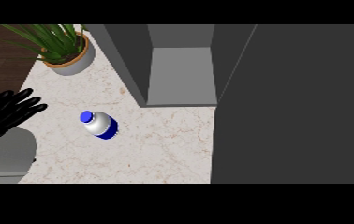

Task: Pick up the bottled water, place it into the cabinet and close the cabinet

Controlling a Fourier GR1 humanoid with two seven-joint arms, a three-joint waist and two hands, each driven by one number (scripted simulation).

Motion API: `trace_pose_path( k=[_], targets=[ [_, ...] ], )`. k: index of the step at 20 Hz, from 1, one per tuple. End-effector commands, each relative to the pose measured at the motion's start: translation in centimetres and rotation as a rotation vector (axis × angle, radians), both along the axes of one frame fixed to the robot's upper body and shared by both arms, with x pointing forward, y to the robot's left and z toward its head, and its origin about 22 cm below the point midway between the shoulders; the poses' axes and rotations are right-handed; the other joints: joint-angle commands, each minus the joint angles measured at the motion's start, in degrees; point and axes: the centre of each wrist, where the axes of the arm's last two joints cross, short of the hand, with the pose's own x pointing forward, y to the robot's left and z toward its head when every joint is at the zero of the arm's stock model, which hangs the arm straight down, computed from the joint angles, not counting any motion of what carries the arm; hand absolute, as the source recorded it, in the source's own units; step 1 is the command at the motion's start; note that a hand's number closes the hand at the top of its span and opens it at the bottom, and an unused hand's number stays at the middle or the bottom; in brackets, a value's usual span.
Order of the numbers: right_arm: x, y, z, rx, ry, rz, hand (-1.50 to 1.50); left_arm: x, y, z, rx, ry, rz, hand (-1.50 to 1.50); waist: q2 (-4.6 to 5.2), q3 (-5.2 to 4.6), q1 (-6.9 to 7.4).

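The bottled water [101, 125] is sitting on the table [159, 148], in its left half, roughly midway between the far and near edges. Its blue cap [86, 116] is pointing toward the far-left corner, and its white body with a blue band is showing behind the cap. From this steep angle it cannot be told whether the bottle is standing upright or leaning.

The left robot hand [17, 107] is showing at the table's left edge, with its black fingers straight and close together, holding nothing. It is resting near the bottle, on the bottle's left, about level with the cap. A strip of bare table is separating the fingertips from the cap, so hand and bottle are not touching. The grey forearm [15, 155] is entering at the near-left corner.

The cabinet [178, 73] is standing open at the far edge, to the right of the bottle and well apart from it, with its pale inner floor showing. A dark panel [283, 106] is covering the right side of the table beside the opening. A potted plant [68, 54] is occupying the far-left corner, beyond the hand.
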Motion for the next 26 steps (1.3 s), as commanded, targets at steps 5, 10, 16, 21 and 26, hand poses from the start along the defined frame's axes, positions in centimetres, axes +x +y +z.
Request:
trace_pose_path(
  k=[5,10,16,21,26],
  targets=[
    [-3.6,0.3,1.5,-0.007,-0.013,-0.019,-1.5,1.0,0.3,-1.6,0.019,0.002,0.032,-1.5,-0.04,0.01,-0.02],
    [-4.4,-0.7,2.5,-0.012,0.0,-0.028,-1.5,1.8,-0.5,-4.8,0.041,0.023,0.109,-1.5,0.07,-0.04,-0.1],
    [-5.0,0.0,0.7,-0.03,-0.014,-0.005,-1.5,3.9,-2.6,-8.0,0.085,0.048,0.121,-1.5,0.08,-0.1,-1.09],
    [-5.8,0.1,1.5,0.004,-0.04,-0.004,-1.5,5.0,-3.0,-10.0,0.101,0.071,0.129,-1.5,0.29,-0.17,-1.18],
    [-6.6,-0.8,1.4,-0.031,-0.016,0.004,-1.5,5.6,-5.0,-13.1,0.09,0.083,0.18,-1.5,0.28,-0.16,-1.59]
  ],
)
